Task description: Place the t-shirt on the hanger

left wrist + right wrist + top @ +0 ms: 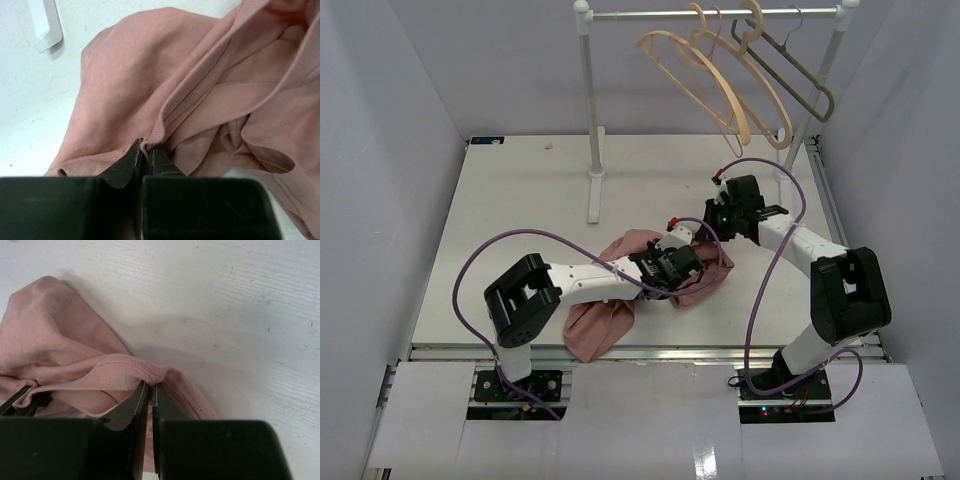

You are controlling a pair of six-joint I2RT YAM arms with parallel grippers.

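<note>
The dusty-pink t-shirt (605, 322) lies bunched on the white table between the two arms. My left gripper (672, 268) is shut on its ribbed collar band, and the pinched fold shows in the left wrist view (147, 146). My right gripper (720, 226) is shut on another part of the ribbed edge (151, 384). The cloth (60, 350) hangs away to the left of it. The pale beige wooden hanger (762, 98) hangs by its hook on the rail at the back right, above and behind my right gripper.
A white rack with a left post (590, 110) and top rail (650, 14) stands at the back. A second beige hanger (685, 62), a thin pink wire hanger (728, 128) and a grey angular hanger (802, 78) also hang there. The rack's foot (47, 25) lies near the shirt. White walls enclose the table.
</note>
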